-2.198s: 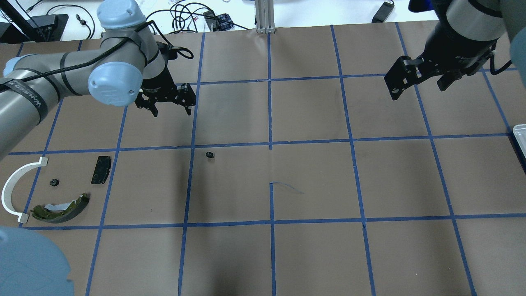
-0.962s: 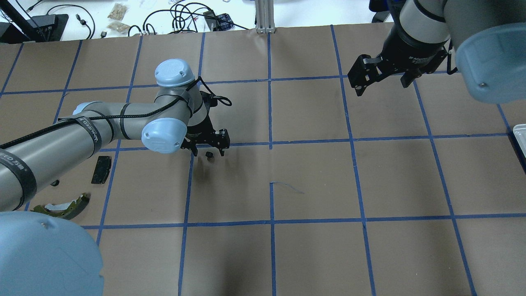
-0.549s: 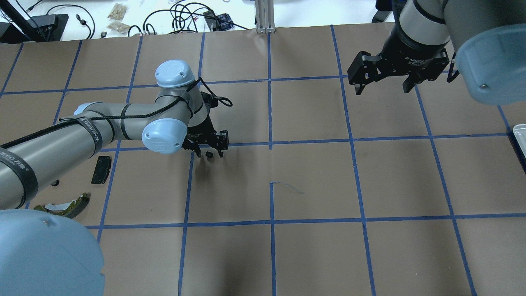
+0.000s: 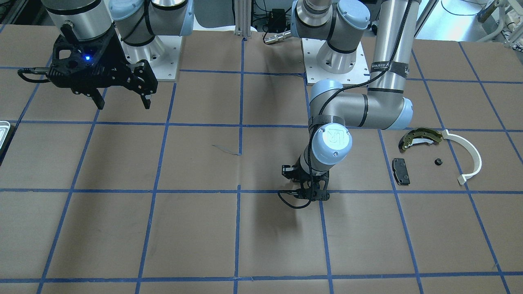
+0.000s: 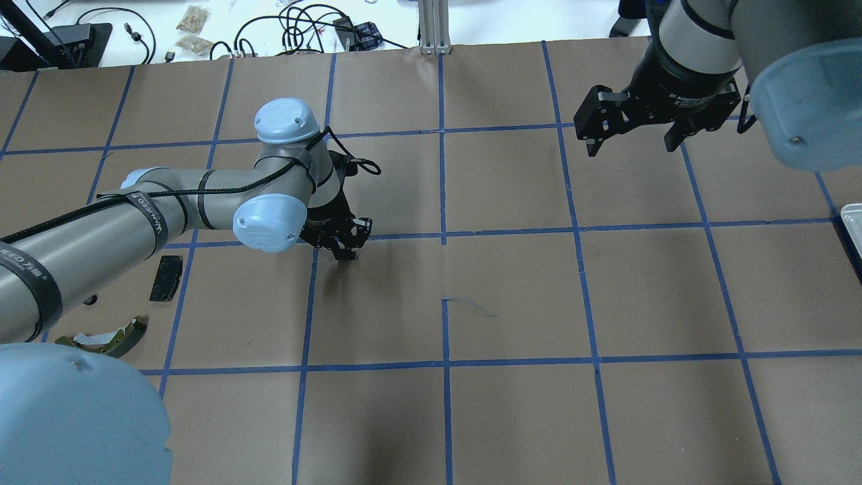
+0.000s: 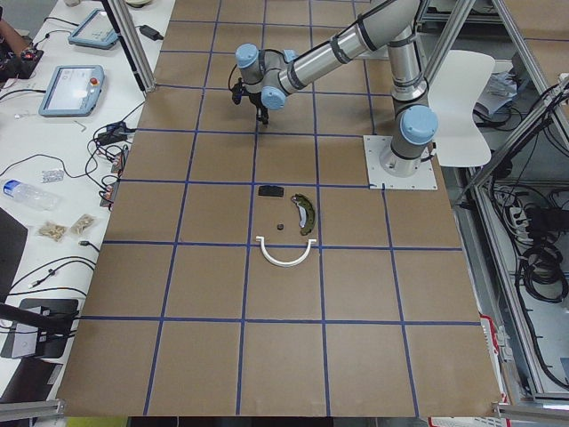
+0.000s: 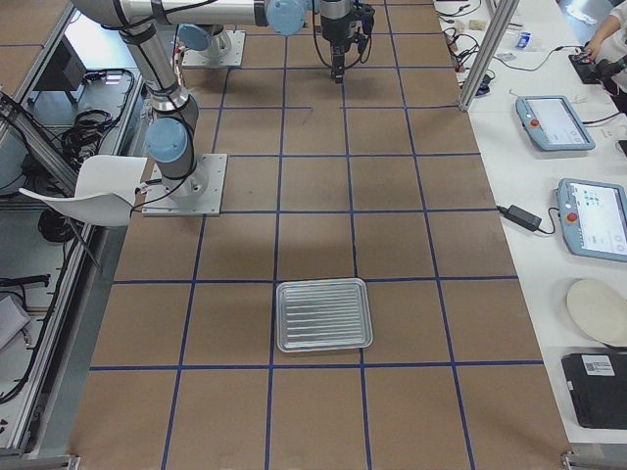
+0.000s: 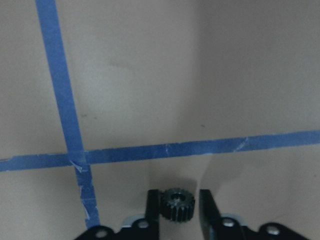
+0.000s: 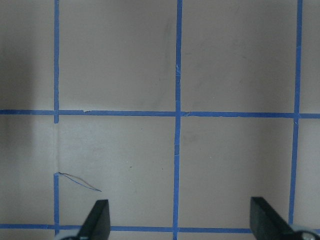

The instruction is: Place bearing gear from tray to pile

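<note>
The bearing gear (image 8: 177, 204) is seen at the bottom middle of the left wrist view, squeezed between the closed fingers (image 8: 153, 210) of the left gripper (image 8: 176, 199). The right gripper (image 9: 178, 210) is spread wide open

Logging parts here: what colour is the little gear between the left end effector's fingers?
The gear is dark grey-black; left wrist view.

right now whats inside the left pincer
A small dark toothed gear sits between the left pincer fingers, above brown paper near a blue tape line. The paper directly beneath the gear is covered, so whether it rests there cannot be seen.
</note>
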Action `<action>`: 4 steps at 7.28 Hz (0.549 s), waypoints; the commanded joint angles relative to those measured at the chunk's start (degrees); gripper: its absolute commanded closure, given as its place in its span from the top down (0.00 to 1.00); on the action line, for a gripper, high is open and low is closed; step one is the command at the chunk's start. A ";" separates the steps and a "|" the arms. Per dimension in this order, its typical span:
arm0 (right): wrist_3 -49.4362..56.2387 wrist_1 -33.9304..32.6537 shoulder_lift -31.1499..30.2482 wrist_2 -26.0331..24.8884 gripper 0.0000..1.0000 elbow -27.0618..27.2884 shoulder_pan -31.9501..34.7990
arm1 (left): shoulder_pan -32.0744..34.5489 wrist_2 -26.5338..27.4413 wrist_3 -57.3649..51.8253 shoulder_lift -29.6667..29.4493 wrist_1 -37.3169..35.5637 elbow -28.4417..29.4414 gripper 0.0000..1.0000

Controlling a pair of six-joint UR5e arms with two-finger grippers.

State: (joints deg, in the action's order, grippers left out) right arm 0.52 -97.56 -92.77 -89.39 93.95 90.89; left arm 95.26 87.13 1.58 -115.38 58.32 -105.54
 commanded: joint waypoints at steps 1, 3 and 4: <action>0.09 0.08 -0.04 -0.09 1.00 0.01 -0.01 | -0.77 0.14 -0.09 1.81 2.39 2.86 0.00; 0.09 0.09 -0.04 -0.09 1.00 0.09 -0.01 | -7.41 2.59 -6.37 2.35 19.89 14.60 0.00; 0.09 0.17 0.04 -0.09 1.00 0.09 -0.01 | -13.72 4.26 -13.46 2.35 24.86 17.71 0.00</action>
State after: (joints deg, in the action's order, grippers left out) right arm 0.61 -97.45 -92.79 -89.47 94.01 90.88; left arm 88.14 89.44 -4.77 -113.13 75.32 -92.91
